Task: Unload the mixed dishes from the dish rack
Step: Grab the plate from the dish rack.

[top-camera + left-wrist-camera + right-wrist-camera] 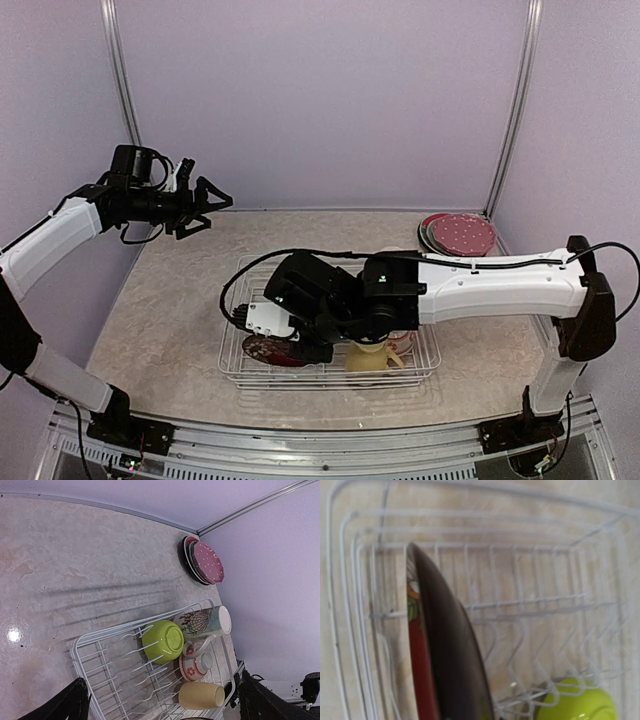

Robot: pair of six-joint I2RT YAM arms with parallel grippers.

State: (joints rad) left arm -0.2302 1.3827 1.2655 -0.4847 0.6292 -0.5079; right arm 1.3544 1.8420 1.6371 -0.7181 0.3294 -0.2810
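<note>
The right end effector (280,338) is reaching into the rack (330,384) at the dark red plate (445,645), grip unclear; the green bowl (163,641) and mugs (207,621) are crowding alongside. The left end effector (205,205) is hovering open.

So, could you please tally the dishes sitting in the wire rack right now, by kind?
Plates: 1, the dark red patterned plate
Mugs: 2, the cream printed mug and the pale yellow mug
Bowls: 2, the lime-green bowl and the white-and-red bowl
Total: 5
</note>
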